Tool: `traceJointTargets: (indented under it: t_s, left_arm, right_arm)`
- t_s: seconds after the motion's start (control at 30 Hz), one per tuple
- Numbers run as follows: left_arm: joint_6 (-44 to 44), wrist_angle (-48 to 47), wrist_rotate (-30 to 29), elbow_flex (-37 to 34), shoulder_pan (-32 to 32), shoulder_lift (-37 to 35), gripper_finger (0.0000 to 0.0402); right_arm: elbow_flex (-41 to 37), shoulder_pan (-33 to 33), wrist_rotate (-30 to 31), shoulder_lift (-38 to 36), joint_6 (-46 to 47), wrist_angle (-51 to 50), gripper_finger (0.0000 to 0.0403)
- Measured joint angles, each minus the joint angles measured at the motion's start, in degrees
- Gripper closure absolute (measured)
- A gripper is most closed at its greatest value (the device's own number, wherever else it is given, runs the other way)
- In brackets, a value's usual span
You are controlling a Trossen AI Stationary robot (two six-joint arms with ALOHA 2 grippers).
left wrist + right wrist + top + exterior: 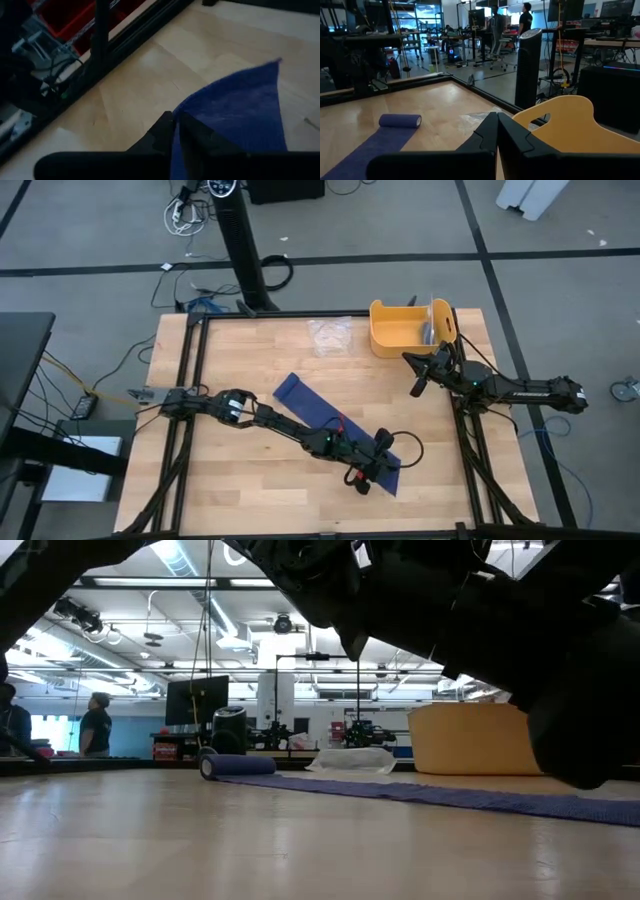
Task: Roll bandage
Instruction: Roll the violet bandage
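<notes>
Across the middle of the table I have one bandage, a long dark-blue band lying flat on the wood on a diagonal, with its far end rolled into a short cylinder that I see best in the low and right wrist views. I count a single band and a single roll, both part of the same cloth. At the unrolled end of the bandage, the end farthest from the roll, sits the left gripper; in its own wrist view the two dark fingers are drawn nearly together with the blue edge of the cloth running up between them, so I read it as pinching the bandage, though only lightly. Beyond the rolled end, away from the left gripper, lies one clear plastic wrapper, crumpled and apart from the cloth. Just beside the wrapper, farther from the bandage, stands one yellow tub with a handle cut-out in its wall. The right gripper hangs near that tub, on the bandage side of it, well apart from the cloth; its fingers are pressed together with nothing between them. Past the table, in the room behind, I can make out two people standing in the low view, small and far off. I can read no labels or writing on anything.
</notes>
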Motion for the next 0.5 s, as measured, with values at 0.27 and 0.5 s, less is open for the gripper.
traceJointTargets:
  t_s: [0.27,0.5]
  left_arm:
    - [-5.8,0.79,0.28,0.0,0.0,0.0,0.0303]
    - [-8.8,0.99,0.3,0.0,0.0,0.0,0.0266]
  right_arm:
    - [0.0,0.0,0.0,0.02,-0.02,-0.02,0.0395]
    - [0.0,0.0,0.0,0.01,0.0,0.0,0.0396]
